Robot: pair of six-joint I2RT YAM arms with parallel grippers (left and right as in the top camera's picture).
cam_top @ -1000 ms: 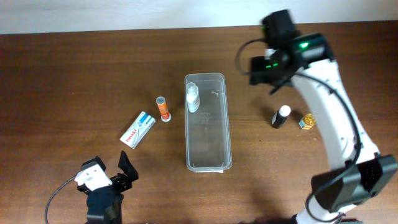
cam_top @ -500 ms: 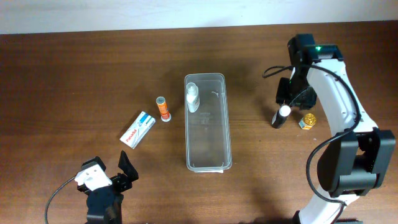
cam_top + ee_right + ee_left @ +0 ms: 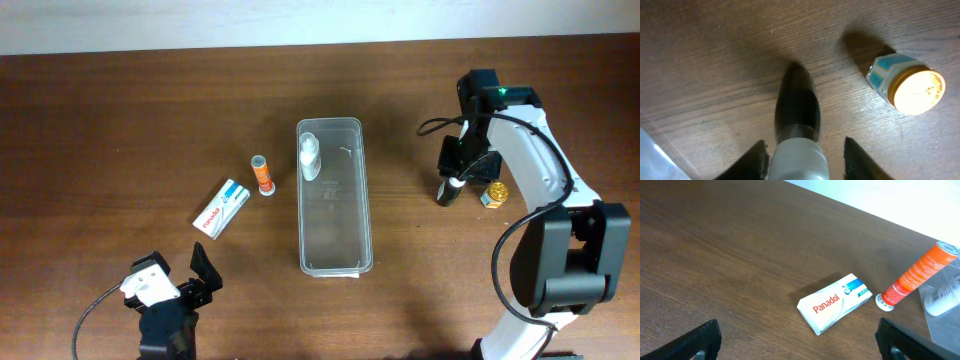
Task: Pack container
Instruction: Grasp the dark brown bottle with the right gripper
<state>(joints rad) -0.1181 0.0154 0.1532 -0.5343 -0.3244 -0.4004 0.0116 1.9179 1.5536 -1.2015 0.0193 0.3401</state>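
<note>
The clear container (image 3: 335, 240) lies lengthwise mid-table, with a white bottle (image 3: 310, 157) at its far end. Right of it stands a black bottle with a white cap (image 3: 447, 190). My right gripper (image 3: 453, 172) hangs over that bottle. In the right wrist view the jaws straddle the cap (image 3: 799, 159). The left finger touches the cap and a gap shows at the right finger, so the right gripper (image 3: 804, 142) is still closing. My left gripper (image 3: 180, 282) rests wide open at the near left, holding nothing. In its own view the left gripper (image 3: 797, 340) shows the Panadol box on the table beyond its fingers.
A small jar with a gold lid (image 3: 494, 193) sits just right of the black bottle (image 3: 797, 107), also seen as the jar (image 3: 907, 85). Left of the container lie an orange tube (image 3: 263, 174) and a white Panadol box (image 3: 222, 208).
The right arm swung from beyond the container's far right corner down over the black bottle. Its jaws narrowed around the cap. The left arm stayed still.
</note>
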